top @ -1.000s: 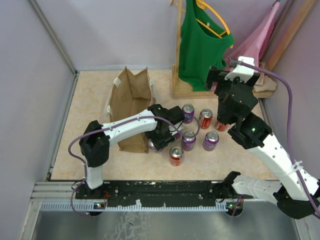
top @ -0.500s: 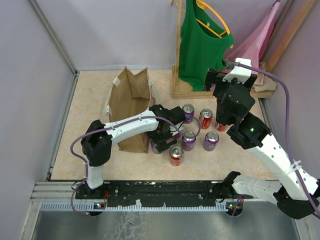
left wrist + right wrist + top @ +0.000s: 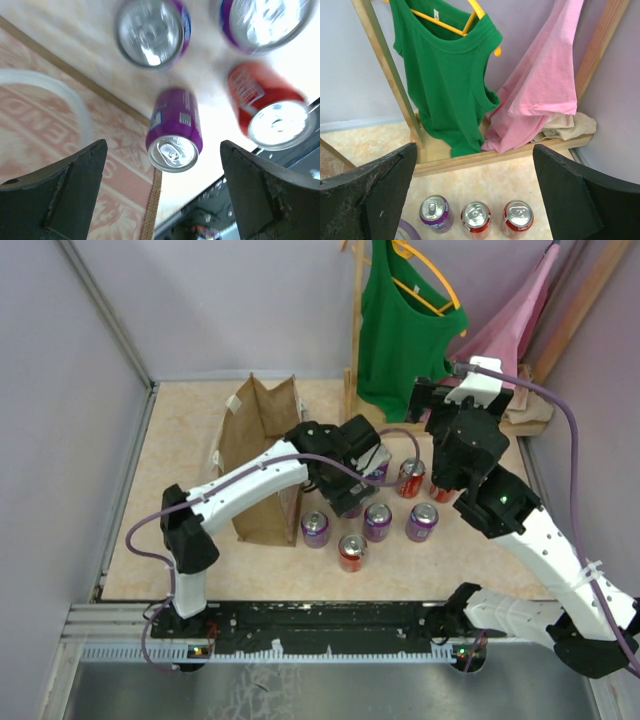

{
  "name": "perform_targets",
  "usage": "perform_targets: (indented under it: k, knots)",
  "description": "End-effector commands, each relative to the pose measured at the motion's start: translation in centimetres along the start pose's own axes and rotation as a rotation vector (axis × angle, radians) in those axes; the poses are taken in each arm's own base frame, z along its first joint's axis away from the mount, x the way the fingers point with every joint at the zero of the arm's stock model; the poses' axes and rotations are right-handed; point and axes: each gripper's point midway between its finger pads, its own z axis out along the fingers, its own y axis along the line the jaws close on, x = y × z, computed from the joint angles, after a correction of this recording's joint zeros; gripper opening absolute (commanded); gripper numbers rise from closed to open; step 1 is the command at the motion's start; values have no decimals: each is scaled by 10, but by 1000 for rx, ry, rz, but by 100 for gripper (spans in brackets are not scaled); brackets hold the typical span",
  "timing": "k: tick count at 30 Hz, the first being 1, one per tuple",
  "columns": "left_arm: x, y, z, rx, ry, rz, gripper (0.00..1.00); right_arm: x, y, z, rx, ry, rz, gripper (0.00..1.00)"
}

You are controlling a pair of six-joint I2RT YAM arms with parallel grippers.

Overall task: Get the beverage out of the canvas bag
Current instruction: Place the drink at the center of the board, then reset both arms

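Hovering centre-frame, left gripper (image 3: 163, 150) spreads wide above upright purple can (image 3: 315, 528) beside canvas bag (image 3: 257, 445); right gripper (image 3: 475, 147) equally wide, empty.

I see the canvas bag (image 3: 245, 440) upright on the tabletop (image 3: 180, 440), tan-brown, mouth open, pale strap handles at the rim. Purple beverage can (image 3: 315, 528) is outside it, standing upright just beside the bag's near right corner.

Robot lab booth, plain partition walls (image 3: 230, 300), aluminium rail (image 3: 110, 620)
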Motion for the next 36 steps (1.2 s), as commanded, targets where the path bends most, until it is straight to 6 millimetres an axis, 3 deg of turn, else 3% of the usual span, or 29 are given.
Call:
perform_targets:
  k: [1,4,7,9,12,15,18,21,23,27,32,36]
  knots:
    - [-67,16,-101,-3,-382,-29,100,-11,-3,-1,15,-29,24,99]
    - [-88,37,-157,-49,-609,-68,100,-10,-14,4,54,-24,8,99]
    - [-82,85,-194,-75,-763,-204,100,-7,-32,11,96,-3,12,99]
    - [-60,124,-200,-99,-814,-321,100,-9,-45,14,119,-7,21,99]
    - [-19,182,-222,-288,-886,-467,100,-12,-70,17,197,-15,21,99]
    - [25,224,-241,-469,-919,-582,100,-12,-104,25,284,-9,23,99]
    - [69,257,-244,-555,-934,-701,100,-8,-133,32,344,8,30,99]
    - [122,290,-229,-583,-892,-847,100,5,-161,35,410,43,30,99]
    - [152,302,-217,-601,-861,-925,100,13,-175,35,445,60,37,99]
    - [203,313,-195,-656,-810,-1028,100,30,-186,32,459,79,48,99]
    - [222,308,-180,-680,-807,-1052,100,47,-197,26,510,71,67,99]
    - [230,306,-188,-744,-852,-1110,100,50,-200,21,514,37,87,99]
